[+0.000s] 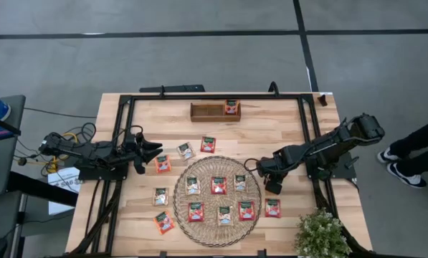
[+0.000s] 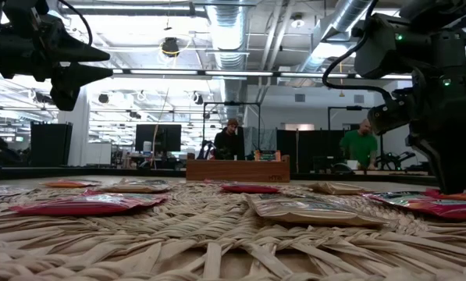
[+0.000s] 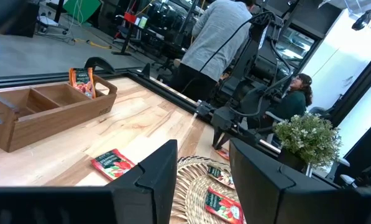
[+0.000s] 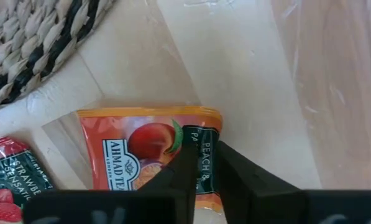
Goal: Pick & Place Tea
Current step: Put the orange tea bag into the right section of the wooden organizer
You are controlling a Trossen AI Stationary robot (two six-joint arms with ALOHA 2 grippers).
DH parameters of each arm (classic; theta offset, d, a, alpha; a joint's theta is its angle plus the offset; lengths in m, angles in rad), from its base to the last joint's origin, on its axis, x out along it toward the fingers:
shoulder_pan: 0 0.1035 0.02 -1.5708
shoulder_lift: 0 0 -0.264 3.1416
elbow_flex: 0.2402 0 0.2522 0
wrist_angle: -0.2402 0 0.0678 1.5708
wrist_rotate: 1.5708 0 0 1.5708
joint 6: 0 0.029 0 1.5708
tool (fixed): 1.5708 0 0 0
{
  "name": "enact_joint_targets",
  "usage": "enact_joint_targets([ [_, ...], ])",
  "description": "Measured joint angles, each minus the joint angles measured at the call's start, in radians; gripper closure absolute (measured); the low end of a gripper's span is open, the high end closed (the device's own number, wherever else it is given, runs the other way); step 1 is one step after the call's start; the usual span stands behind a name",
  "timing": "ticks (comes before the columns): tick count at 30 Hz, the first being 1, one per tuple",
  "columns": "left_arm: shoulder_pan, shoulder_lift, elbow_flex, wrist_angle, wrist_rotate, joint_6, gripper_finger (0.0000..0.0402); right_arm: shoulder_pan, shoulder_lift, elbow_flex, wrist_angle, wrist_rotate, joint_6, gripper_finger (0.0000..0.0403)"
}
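R gripper (image 4: 204,177) pinches just the dark-green band edge of the peach tea sachet (image 4: 141,152), so thin grip may slip on lift; L gripper (image 3: 201,174) hangs open.

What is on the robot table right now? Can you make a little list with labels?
right gripper: low at the mat's edge, fingers pinching an orange peach sachet
left gripper: open, raised, holding nothing
woven mat: holds several tea sachets
wooden tray: one sachet standing inside
plant: table's near right corner
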Motion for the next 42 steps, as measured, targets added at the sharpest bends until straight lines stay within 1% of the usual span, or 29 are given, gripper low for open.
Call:
enact_joint_targets([
  [5,0.0,0.0,0.0,0.0,0.0,0.0,0.0263,0.002,0.005,0.031,-0.033,-0.007,-0.011,0.0398],
  [9,0.0,0.0,0.0,0.0,0.0,0.0,0.0263,0.002,0.006,0.067,-0.07,0.017,-0.016,0.0399],
  [12,0.0,0.0,0.0,0.0,0.0,0.0,0.0263,0.002,0.006,0.094,-0.132,0.043,-0.017,0.0401],
  [18,0.0,0.0,0.0,0.0,0.0,0.0,0.0263,0.002,0.005,0.199,-0.255,0.109,-0.035,0.0402],
  [22,0.0,0.0,0.0,0.0,0.0,0.0,0.0263,0.002,0.004,0.32,-0.379,0.23,-0.06,0.0402],
  [27,0.0,0.0,0.0,0.0,0.0,0.0,0.0263,0.0,0.003,0.504,-0.54,0.466,-0.099,0.0402],
  [30,0.0,0.0,0.0,0.0,0.0,0.0,0.0263,-0.002,0.002,0.611,-0.609,0.595,-0.148,0.0403],
  [34,0.0,0.0,0.0,0.0,0.0,0.001,0.0263,-0.02,0.002,0.724,-0.657,0.737,-0.233,0.0403],
  [38,0.0,0.0,0.0,0.0,0.0,0.0,0.0263,-0.061,0.002,0.789,-0.657,0.832,-0.355,0.0403],
  [42,0.0,0.0,0.0,0.0,0.0,0.001,0.0263,-0.114,0.002,0.811,-0.628,0.888,-0.485,0.0403],
])
